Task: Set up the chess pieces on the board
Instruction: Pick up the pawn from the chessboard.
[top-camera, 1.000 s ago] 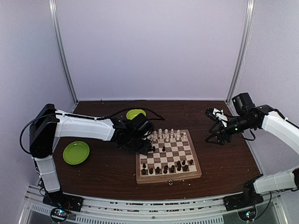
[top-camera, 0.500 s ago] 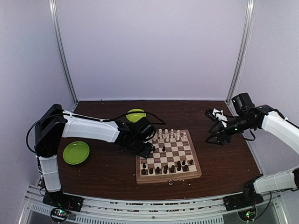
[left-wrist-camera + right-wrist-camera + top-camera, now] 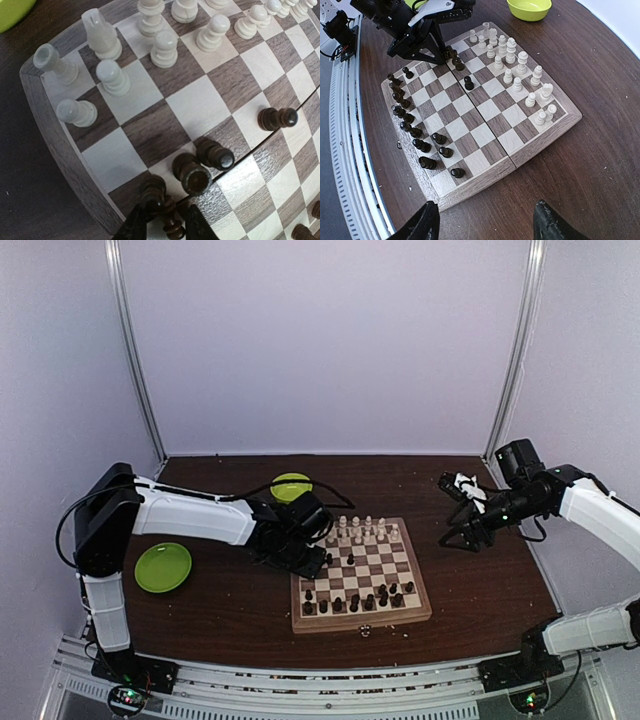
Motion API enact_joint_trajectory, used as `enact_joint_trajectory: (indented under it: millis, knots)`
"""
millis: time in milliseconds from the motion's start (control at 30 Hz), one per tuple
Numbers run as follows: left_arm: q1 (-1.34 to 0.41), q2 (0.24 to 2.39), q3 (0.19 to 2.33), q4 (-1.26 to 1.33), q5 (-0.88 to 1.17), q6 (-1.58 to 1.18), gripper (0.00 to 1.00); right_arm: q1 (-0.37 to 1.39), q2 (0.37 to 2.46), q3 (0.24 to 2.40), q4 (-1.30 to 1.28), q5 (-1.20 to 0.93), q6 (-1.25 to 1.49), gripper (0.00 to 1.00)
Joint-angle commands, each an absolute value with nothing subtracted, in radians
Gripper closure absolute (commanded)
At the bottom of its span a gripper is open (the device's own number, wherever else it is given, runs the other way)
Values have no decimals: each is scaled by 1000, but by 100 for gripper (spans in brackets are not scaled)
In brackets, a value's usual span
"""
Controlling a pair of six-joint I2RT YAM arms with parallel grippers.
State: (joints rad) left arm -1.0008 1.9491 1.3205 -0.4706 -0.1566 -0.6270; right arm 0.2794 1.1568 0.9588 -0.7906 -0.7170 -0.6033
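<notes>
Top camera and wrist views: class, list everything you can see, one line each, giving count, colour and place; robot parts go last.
board: one, light and dark brown squares, mid-table.
white chess pieces: about sixteen, cream, the board's two far rows.
dark chess pieces: roughly sixteen, some hidden, brown-black, mostly near rows, a few mid-board.
bowl: one, lime-green, beyond the board's far left corner.
plate: one, lime-green, left of the board.
table: one, dark brown, under everything.
arms: two, white with black joints, left and right sides.
left gripper: one, black, at the board's left edge, fingers astride a dark piece.
right gripper: one, black, open, above the table right of the board.
</notes>
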Motion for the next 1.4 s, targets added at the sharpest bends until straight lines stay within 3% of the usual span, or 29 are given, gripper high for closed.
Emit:
enact_joint_trajectory:
  millis: [0, 367, 900, 1367]
  knots:
    - [-1002, 1921, 1308, -477, -155, -613, 73, 287, 1154, 982, -799, -706, -609, 36]
    - [-1002, 1892, 1269, -439, -146, -612, 75, 287, 1147, 981, -799, -704, -608, 36]
    - [-1001, 1863, 1275, -467, -148, -512, 97, 288, 1150, 982, -798, -714, -605, 36]
    - [-1002, 1759, 1120, -418, 4, -360, 100, 325, 1161, 989, -787, -728, -600, 38]
